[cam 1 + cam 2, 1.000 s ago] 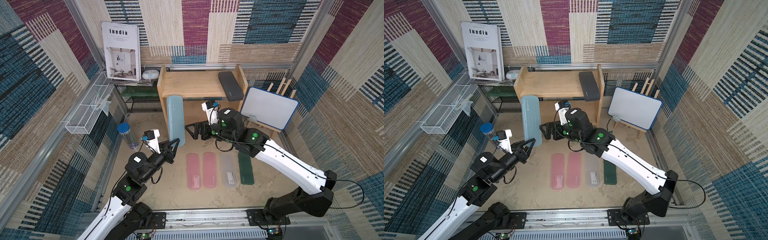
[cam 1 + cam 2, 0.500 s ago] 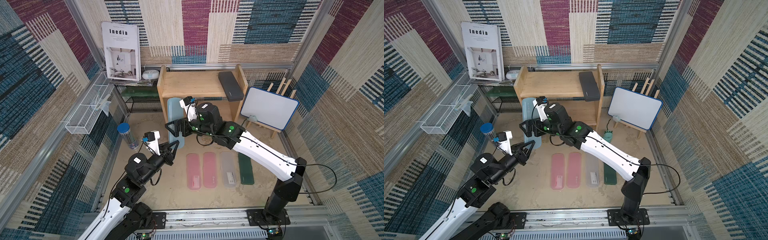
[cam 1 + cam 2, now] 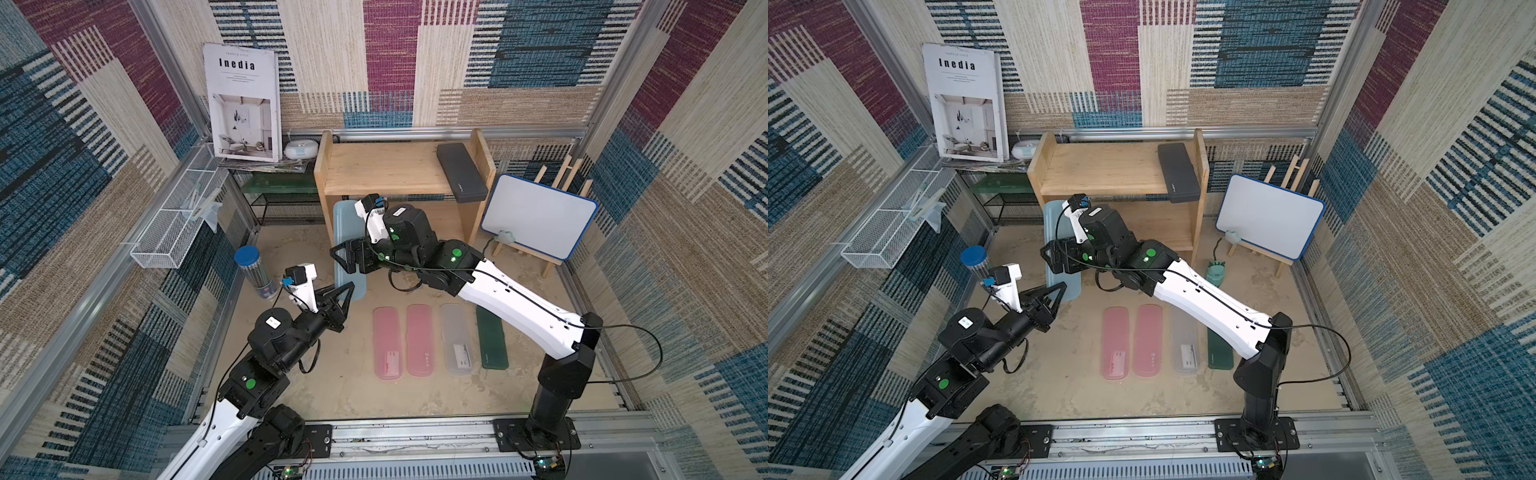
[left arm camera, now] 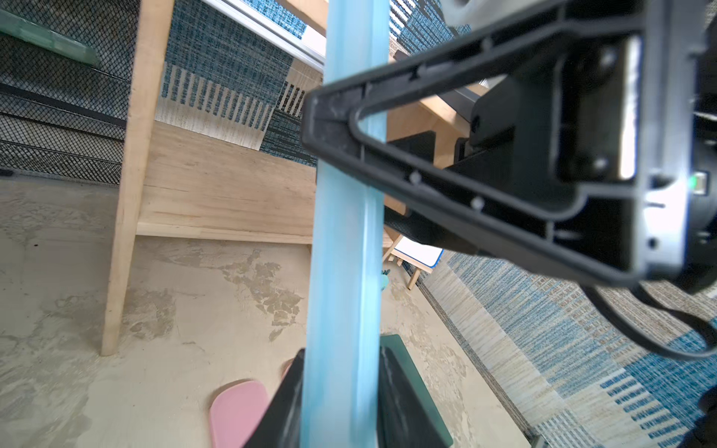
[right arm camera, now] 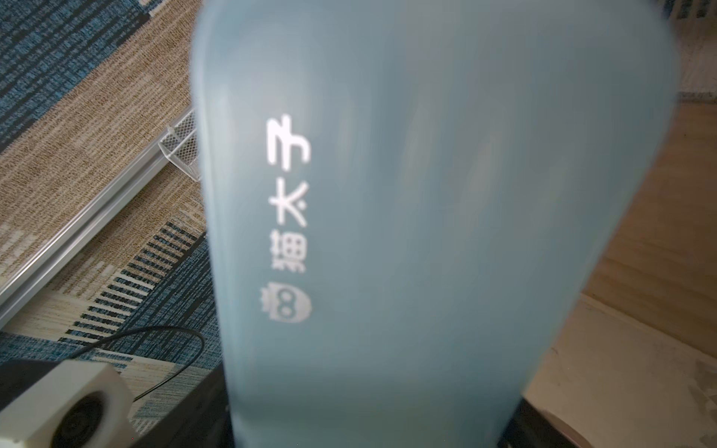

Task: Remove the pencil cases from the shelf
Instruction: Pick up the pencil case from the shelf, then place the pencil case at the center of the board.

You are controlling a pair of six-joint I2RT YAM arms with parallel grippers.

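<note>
Looking down on a sandy table (image 3: 374, 395) in both top views, two robot arms meet at one light blue pencil case (image 3: 344, 220), which hangs above the table with its broad face toward the robot. Its long axis runs up and down: the upper end is in the air in front of the left end of the wooden shelf (image 3: 386, 170), and the lower end is at the left arm. The left fingers (image 4: 285, 411) are clamped on that lower end, pressing its two flat faces. The right fingers (image 4: 329, 128) reach across from the other side and straddle the case's middle; whether they press on it cannot be told. Both arms are therefore on the same case, the left at its end and the right at its centre, so the next move likely passes it from the left hand to the right. Two pink cases (image 3: 403, 340), a frosted clear case (image 3: 456, 338) and a dark green case (image 3: 491, 338) already lie side by side on the table. A black case (image 3: 461, 172) rests on the shelf's top tier, at its right end, nearer the right arm.
</note>
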